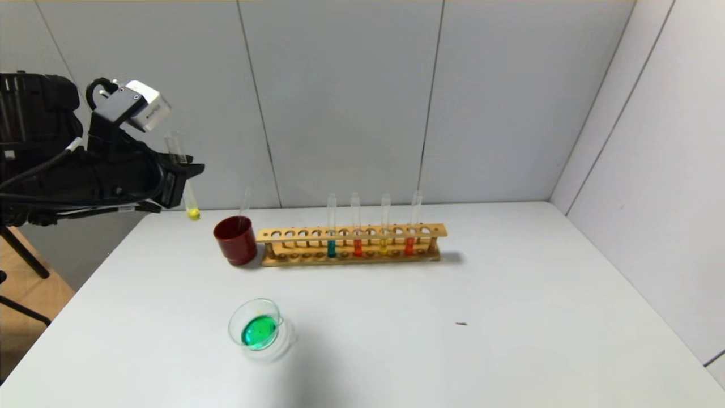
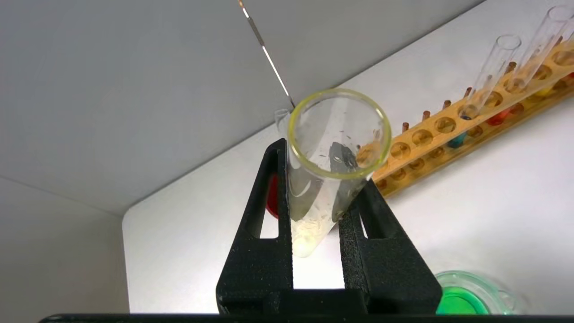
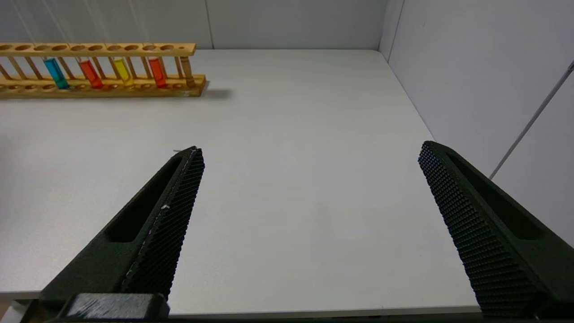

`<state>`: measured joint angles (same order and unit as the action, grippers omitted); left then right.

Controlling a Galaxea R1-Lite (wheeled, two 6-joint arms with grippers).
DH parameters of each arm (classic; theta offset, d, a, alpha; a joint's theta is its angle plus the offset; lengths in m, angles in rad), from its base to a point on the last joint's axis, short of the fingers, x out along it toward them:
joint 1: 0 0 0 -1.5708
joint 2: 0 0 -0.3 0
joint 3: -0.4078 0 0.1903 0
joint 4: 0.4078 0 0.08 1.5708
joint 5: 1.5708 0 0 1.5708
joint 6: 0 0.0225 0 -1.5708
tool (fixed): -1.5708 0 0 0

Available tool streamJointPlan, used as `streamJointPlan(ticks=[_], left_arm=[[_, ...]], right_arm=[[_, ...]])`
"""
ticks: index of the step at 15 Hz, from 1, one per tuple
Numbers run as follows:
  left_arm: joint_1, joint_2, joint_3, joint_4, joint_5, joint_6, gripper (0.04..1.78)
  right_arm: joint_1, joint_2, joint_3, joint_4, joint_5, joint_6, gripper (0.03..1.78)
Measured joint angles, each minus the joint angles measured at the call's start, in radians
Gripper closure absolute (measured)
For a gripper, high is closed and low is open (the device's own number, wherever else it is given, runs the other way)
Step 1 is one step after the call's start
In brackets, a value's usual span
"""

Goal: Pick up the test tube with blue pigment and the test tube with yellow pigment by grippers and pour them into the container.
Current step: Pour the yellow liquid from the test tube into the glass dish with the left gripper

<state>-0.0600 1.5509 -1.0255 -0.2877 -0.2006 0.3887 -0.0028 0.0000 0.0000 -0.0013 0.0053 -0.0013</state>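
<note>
My left gripper (image 1: 184, 170) is raised above the table's far left corner, shut on the test tube with yellow pigment (image 1: 190, 198). The tube hangs nearly upright with a small yellow remainder at its bottom. In the left wrist view the black fingers (image 2: 264, 211) clamp the tube (image 2: 314, 211) on both sides, its open mouth towards the camera. The container (image 1: 232, 323), a clear glass dish, stands near the table's front left and holds green liquid; it also shows in the left wrist view (image 2: 497, 294). A tube with blue liquid is in view. My right gripper (image 3: 310, 149) is open and empty over bare table.
A wooden rack (image 1: 351, 232) at the back holds tubes with blue, orange-red, yellow and orange-red liquid. A dark red cup (image 1: 235, 241) stands at the rack's left end with an empty clear tube (image 1: 245, 201) in it. Walls close the back and right.
</note>
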Motion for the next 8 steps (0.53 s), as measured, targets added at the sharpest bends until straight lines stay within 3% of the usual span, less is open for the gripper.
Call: streamJointPlan(ticks=[4, 8], left_arm=[[0.007, 0.019, -0.077, 0.111, -0.002, -0.086, 1.48], [0.005, 0.047, -0.103, 0.124, -0.001, -0.107, 1.48]], right_arm=[[0.000, 0.000, 0.000, 0.000, 0.000, 0.000, 0.06], [-0.001, 0.000, 0.000, 0.000, 0.000, 0.000, 0.06]])
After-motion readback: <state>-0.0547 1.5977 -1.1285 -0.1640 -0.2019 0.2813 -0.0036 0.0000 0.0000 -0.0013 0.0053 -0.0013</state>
